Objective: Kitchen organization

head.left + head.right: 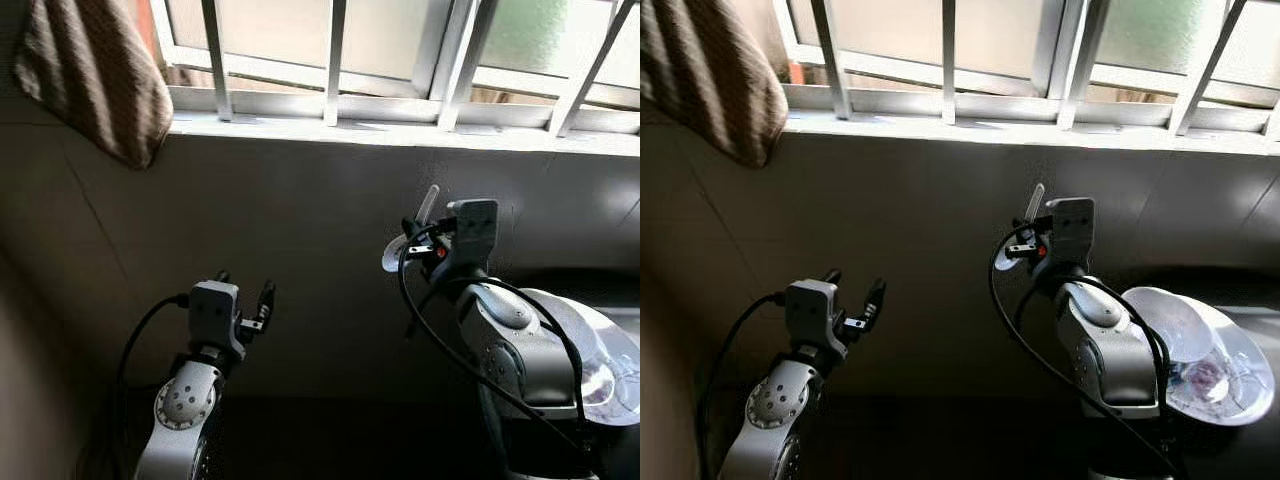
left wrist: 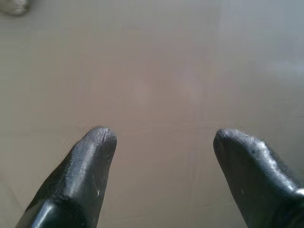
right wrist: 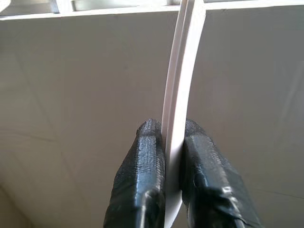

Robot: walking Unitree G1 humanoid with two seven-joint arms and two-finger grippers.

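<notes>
Right gripper [image 3: 172, 142] clamped on white spoon [image 3: 183, 71] before tiled wall [image 1: 300, 230]; left gripper [image 2: 161, 142] wide open, empty; towel [image 1: 95, 75] beside barred window [image 1: 400, 60].

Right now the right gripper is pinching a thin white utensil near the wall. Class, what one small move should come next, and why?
Probably a short pull of the right gripper back from the tiled wall. Its fingers are shut on the white utensil, which points up toward the barred window sill, with no holder in sight to set it in. The left gripper is open, facing the same wall.
</notes>
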